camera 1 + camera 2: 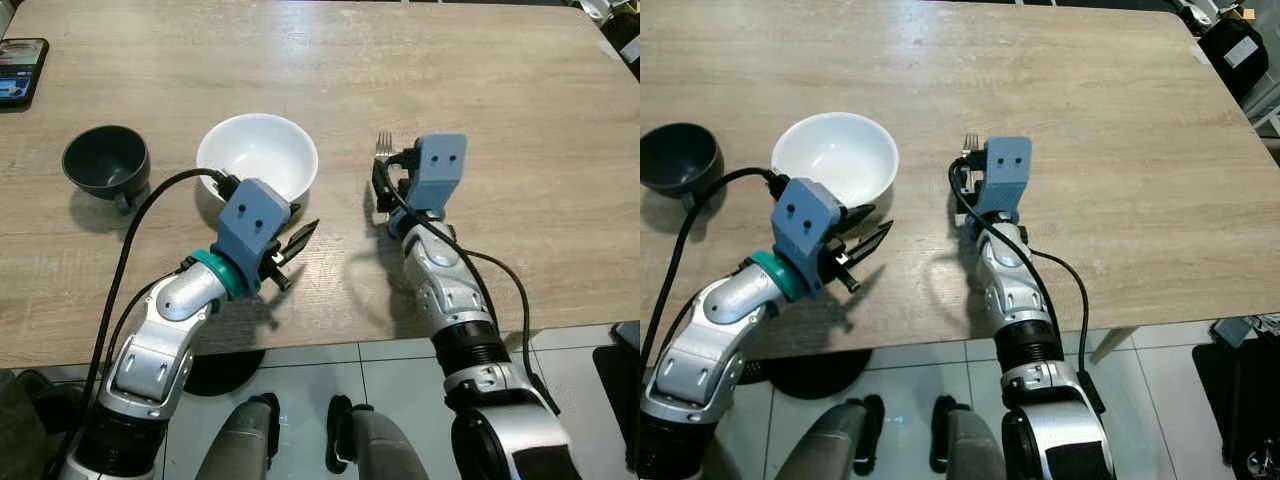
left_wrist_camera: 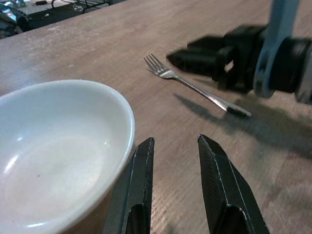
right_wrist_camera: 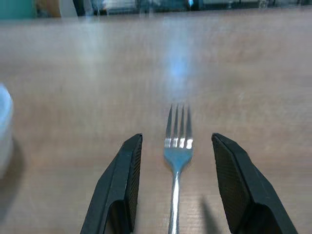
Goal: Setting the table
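Currently the fork [image 3: 176, 161] lies flat on the wooden desk [image 1: 520, 90], to the right of the white bowl [image 1: 258, 152], tines pointing away from the robot. Right gripper [image 3: 176, 195] sits low over the handle, released, one black finger on each side of the fork and neither touching it. Left gripper [image 2: 174, 190] hovers just beside the bowl's near rim, also released and holding nothing. Dark cup [image 1: 105, 162] stands left of the bowl; a phone [image 1: 20, 68] rests at the desk's far left edge.

Risks, as judged from here:
- Fork is thin and flat against the wood. If the right gripper shuts without reaching the surface, the fingers may slide over the handle or flick it sideways.
- Any nudge toward the bowl could skew the fork's placement.
- Left gripper is close to the bowl rim; a sideways swing could knock or shove the bowl.
- Cable on the left arm trails near the cup and could snag it.
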`<state>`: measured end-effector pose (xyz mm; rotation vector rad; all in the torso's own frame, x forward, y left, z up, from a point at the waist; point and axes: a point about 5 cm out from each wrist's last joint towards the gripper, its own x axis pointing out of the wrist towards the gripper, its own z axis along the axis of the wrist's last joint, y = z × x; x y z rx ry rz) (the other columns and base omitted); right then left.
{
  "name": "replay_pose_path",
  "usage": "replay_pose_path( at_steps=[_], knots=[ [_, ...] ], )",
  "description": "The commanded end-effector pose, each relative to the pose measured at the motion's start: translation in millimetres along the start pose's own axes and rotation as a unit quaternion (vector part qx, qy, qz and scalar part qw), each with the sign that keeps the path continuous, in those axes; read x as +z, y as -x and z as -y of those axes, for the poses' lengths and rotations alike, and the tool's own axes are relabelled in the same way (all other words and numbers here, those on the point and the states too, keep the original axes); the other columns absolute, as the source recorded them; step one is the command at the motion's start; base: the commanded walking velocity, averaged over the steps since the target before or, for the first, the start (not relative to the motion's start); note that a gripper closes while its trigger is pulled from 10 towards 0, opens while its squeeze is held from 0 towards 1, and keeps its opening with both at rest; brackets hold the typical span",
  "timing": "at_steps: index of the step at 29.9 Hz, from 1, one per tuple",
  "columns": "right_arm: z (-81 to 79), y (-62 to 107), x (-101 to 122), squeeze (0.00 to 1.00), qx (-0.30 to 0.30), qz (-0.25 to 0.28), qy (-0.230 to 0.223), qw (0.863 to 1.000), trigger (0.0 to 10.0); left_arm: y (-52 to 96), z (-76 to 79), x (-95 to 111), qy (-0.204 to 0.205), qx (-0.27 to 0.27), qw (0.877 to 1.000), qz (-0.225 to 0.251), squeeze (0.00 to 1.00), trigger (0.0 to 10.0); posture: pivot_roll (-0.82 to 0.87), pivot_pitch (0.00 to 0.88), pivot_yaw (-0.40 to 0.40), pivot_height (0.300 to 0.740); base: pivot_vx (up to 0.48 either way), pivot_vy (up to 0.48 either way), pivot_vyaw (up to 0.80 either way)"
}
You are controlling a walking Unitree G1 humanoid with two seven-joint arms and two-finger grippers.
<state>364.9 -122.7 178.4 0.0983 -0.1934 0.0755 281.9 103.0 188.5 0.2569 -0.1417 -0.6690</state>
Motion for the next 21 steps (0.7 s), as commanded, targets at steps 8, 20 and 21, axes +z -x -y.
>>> replay_pose_path(
  at_steps=[8,20,21],
  knots=[
    [48.9,26.9,33,0.00,-0.077,0.082,-0.001,0.994,10.0,-15.3,-24.4,7,0.029,0.118,0.992,0.016,0.00,10.0,0.15,0.145,0.005,0.740,0.000,0.000,0.00],
    [78.3,44.6,45,0.00,-0.148,0.111,-0.012,0.983,10.0,-33.2,-33.3,13,0.029,0.161,0.986,0.027,0.00,10.0,0.12,0.128,0.034,0.740,0.000,0.000,0.00],
    [78.3,44.6,45,0.00,-0.148,0.111,-0.012,0.983,10.0,-33.2,-33.3,13,0.029,0.161,0.986,0.027,0.00,10.0,0.12,0.128,0.034,0.740,0.000,0.000,0.00]
  ],
)
